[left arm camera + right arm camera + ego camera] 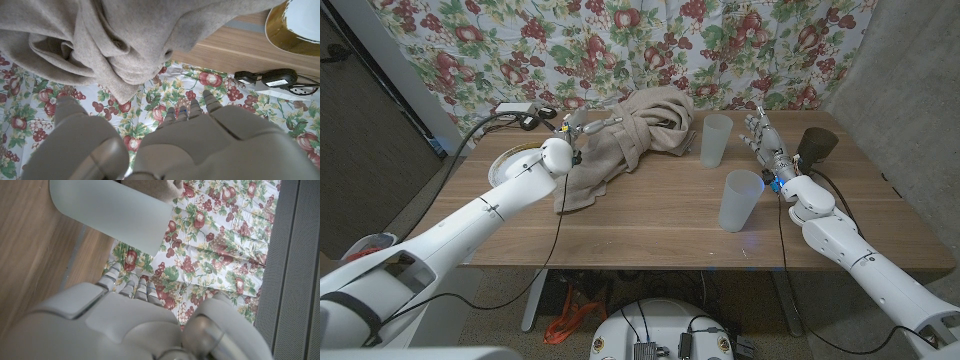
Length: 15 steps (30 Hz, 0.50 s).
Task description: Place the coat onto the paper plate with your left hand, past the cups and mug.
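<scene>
Left hand (582,127) at the beige coat (625,135), fingers above its folds near the far table edge; hand open, not gripping it. Coat heaped on the wooden table (660,215), just right of the paper plate (510,160), not on it. Two frosted cups (741,200) and dark mug (817,146) to the right. Right hand (768,145) upright beside the mug, fingers straight, holding nothing.

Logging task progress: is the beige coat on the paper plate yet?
Not yet. The beige coat lies bunched on the wooden table, beside the paper plate; the left hand is at it.
</scene>
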Tool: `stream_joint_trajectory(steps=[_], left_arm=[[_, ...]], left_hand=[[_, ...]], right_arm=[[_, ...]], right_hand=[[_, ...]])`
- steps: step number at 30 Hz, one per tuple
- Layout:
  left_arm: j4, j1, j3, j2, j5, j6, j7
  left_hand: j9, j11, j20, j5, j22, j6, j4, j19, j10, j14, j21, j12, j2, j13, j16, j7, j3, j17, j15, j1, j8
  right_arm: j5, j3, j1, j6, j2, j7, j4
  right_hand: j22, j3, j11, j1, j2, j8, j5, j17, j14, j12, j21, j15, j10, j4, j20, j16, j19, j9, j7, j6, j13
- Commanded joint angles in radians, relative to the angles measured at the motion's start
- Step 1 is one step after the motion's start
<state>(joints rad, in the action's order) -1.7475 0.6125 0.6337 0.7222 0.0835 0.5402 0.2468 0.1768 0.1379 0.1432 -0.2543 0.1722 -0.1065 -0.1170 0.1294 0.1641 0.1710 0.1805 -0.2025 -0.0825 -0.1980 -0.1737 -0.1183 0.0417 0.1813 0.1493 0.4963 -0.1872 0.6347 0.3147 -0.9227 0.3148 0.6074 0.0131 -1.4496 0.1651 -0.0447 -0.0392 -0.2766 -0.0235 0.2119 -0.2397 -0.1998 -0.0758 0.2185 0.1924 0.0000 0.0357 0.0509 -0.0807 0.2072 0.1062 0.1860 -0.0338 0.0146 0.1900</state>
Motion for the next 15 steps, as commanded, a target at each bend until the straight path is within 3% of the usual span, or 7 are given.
stream_joint_trajectory(steps=[1, 5, 7, 8, 15], left_arm=[[0.033, -0.057, 0.054, -0.004, 0.043, 0.065, -0.083], [0.076, -0.073, 0.068, -0.015, 0.054, 0.059, -0.086], [0.09, -0.073, 0.07, -0.023, 0.059, 0.052, -0.072], [0.096, -0.075, 0.072, -0.026, 0.061, 0.049, -0.07], [0.134, -0.088, 0.088, -0.051, 0.07, 0.032, -0.066]], left_hand=[[0.002, -0.003, 0.002, -0.008, 0.002, -0.014, -0.001, 0.023, 0.035, 0.105, -0.005, 0.006, -0.001, -0.002, 0.002, -0.027, 0.012, 0.003, -0.007, 0.009, 0.006], [0.002, -0.01, 0.007, -0.012, 0.002, -0.033, 0.001, 0.04, 0.051, 0.13, -0.006, 0.008, -0.001, -0.003, 0.003, -0.019, 0.016, 0.004, -0.012, 0.01, 0.01], [0.002, -0.014, 0.008, -0.013, 0.002, -0.042, 0.002, 0.043, 0.052, 0.132, -0.005, 0.007, 0.0, -0.003, 0.001, -0.012, 0.018, 0.004, -0.014, 0.01, 0.012], [0.002, -0.025, 0.014, -0.016, 0.002, -0.03, 0.003, 0.043, 0.025, 0.132, -0.001, -0.007, 0.0, -0.004, -0.004, -0.008, 0.021, 0.004, -0.015, 0.011, 0.004], [0.003, -0.021, 0.017, -0.019, 0.002, -0.007, 0.005, 0.036, 0.004, 0.126, 0.005, -0.017, 0.001, -0.005, -0.01, -0.017, 0.025, 0.004, -0.019, 0.012, -0.005]], right_arm=[[-0.003, -0.003, -0.011, 0.002, 0.003, -0.005, -0.017], [-0.005, -0.005, -0.017, -0.003, 0.008, -0.011, -0.027], [-0.009, -0.004, -0.018, 0.001, 0.008, -0.013, -0.026], [-0.008, -0.004, -0.018, 0.0, 0.007, -0.013, -0.027], [-0.004, -0.002, -0.017, -0.002, 0.004, -0.008, -0.028]], right_hand=[[0.005, -0.009, 0.002, -0.004, 0.007, 0.003, 0.003, -0.001, 0.001, 0.004, -0.001, 0.001, 0.009, -0.001, 0.0, 0.001, 0.008, 0.003, -0.003, 0.008, 0.004], [0.005, -0.008, 0.003, -0.004, 0.006, 0.002, 0.005, -0.001, 0.0, 0.003, -0.002, 0.001, 0.01, -0.002, -0.001, 0.0, 0.007, 0.003, -0.004, 0.009, 0.004], [0.005, -0.003, 0.016, -0.001, -0.003, 0.003, 0.008, 0.0, 0.001, 0.004, -0.002, 0.001, 0.016, -0.004, -0.001, 0.0, 0.007, 0.003, 0.002, 0.014, 0.004], [0.005, -0.002, 0.018, -0.001, -0.005, 0.003, 0.009, 0.0, 0.001, 0.004, -0.002, 0.002, 0.017, -0.004, -0.001, 0.0, 0.008, 0.003, 0.005, 0.016, 0.004], [0.005, 0.004, 0.025, 0.002, -0.014, 0.003, 0.012, 0.0, 0.002, 0.004, -0.003, 0.0, 0.024, -0.006, -0.005, 0.0, 0.007, 0.003, 0.01, 0.023, 0.004]])
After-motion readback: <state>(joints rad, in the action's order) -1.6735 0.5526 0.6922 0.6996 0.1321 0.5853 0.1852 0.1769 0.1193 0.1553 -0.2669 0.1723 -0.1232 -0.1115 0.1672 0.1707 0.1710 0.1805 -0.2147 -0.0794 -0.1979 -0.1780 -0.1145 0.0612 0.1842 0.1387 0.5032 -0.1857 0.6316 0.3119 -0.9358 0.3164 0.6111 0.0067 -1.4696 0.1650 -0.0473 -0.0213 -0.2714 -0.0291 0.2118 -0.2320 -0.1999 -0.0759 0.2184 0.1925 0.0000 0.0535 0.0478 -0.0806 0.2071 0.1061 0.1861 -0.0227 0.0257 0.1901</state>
